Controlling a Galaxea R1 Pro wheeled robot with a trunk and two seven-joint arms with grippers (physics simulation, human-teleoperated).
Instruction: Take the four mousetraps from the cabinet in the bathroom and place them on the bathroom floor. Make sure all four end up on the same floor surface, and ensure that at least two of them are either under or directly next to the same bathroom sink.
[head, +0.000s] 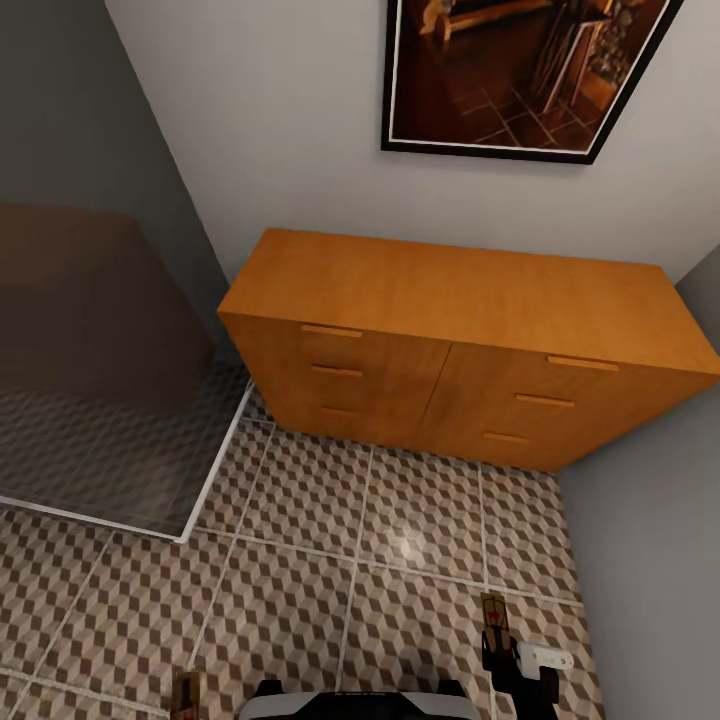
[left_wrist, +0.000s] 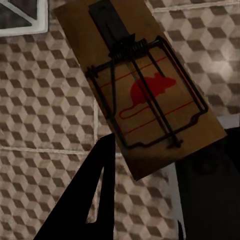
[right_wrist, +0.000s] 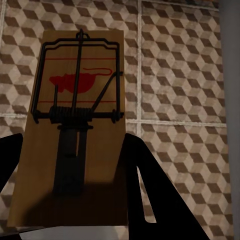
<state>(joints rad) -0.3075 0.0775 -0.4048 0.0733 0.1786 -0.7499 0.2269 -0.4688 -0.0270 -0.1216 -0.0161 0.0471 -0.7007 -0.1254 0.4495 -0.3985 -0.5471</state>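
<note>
At the left of the head view, a glass-walled enclosure (head: 100, 400) with a white base rim is seen standing on the bathroom floor (head: 300, 590). At the lower edge, a mousetrap (head: 186, 692) is glimpsed in the left pincer. In the left wrist view this mousetrap (left_wrist: 142, 87) is seen gripped between the dark fingers (left_wrist: 87, 200) of the left pincer (left_wrist: 145, 200), closed on the board's near end; the board juts forward past the fingertips, tilted, wire and red mouse mark facing the camera.

The cabinet (head: 450, 330) is set against the back wall, all six drawers closed, beneath a framed picture (head: 520, 70).

At the right, a second mousetrap (head: 494, 618) is held above the tiles. In the right wrist view it (right_wrist: 75, 135) is clamped between the fingers (right_wrist: 145, 190) of the right pincer (right_wrist: 70, 200), extending straight ahead from them.
</note>
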